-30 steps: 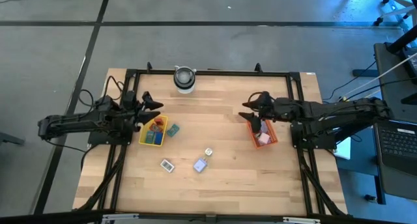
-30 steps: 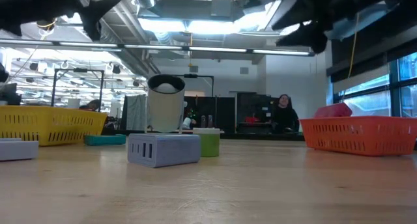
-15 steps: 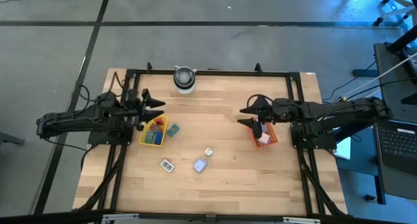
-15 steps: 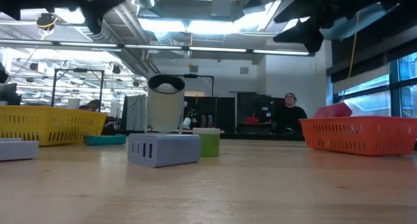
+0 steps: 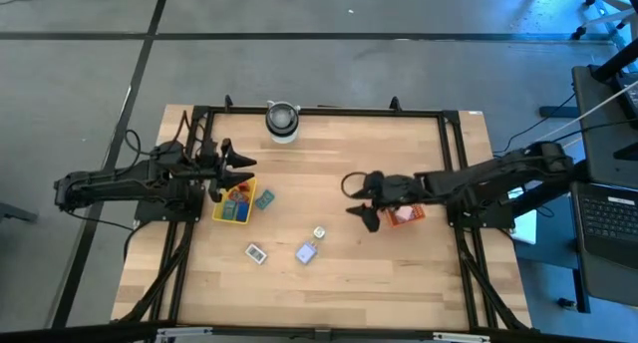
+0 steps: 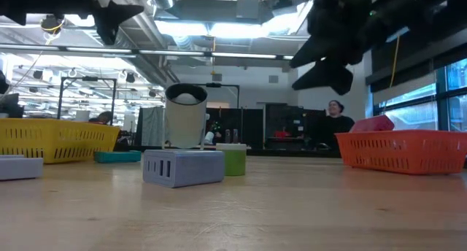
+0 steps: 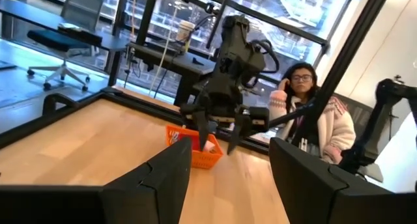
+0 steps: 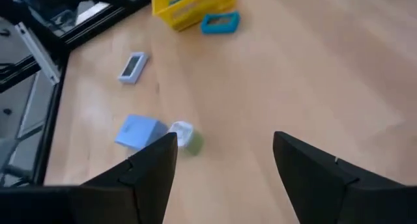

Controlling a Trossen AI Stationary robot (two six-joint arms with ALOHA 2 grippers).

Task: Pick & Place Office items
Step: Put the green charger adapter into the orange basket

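Right gripper (image 5: 361, 201), two dark fingers apart & empty, hangs above the bare wood just off the orange-red mesh tray (image 5: 407, 213), pointed toward 9 o'clock in the high view. Left gripper (image 5: 231, 170), fingers also apart & empty, hovers at the 12 o'clock edge of the yellow mesh tray (image 5: 234, 214).

Office items still loose on the light wooden table (image 5: 339, 273): a small white-topped green block (image 5: 319, 232) sits nearest the right gripper, toward 7 o'clock from it. Just beside that, at its 7 o'clock, lies a lavender-blue blocky piece w/ slots (image 5: 306, 251). Further toward 9 o'clock is a flat pale-grey rectangular piece (image 5: 256, 252). A teal rectangular frame (image 5: 264, 198) lies right against the yellow tray's 3 o'clock side. Several coloured pieces (red, blue, green) fill the yellow tray; a pink-white piece (image 5: 404, 212) sits in the orange-red tray. A round grey-white cylinder (image 5: 282, 121) stands at the table's 12 o'clock edge. In the low view a person (image 6: 337, 124) shows in the room behind.

Step in hand, by my reading: right arm is between drop-off & next pick, heading for the loose pieces mid-table. Next move probably calls for travelling on toward 7 o'clock, lowering over the white-green block w/ fingers straddling it, then closing. The lavender piece sits close, so a clean approach matters.
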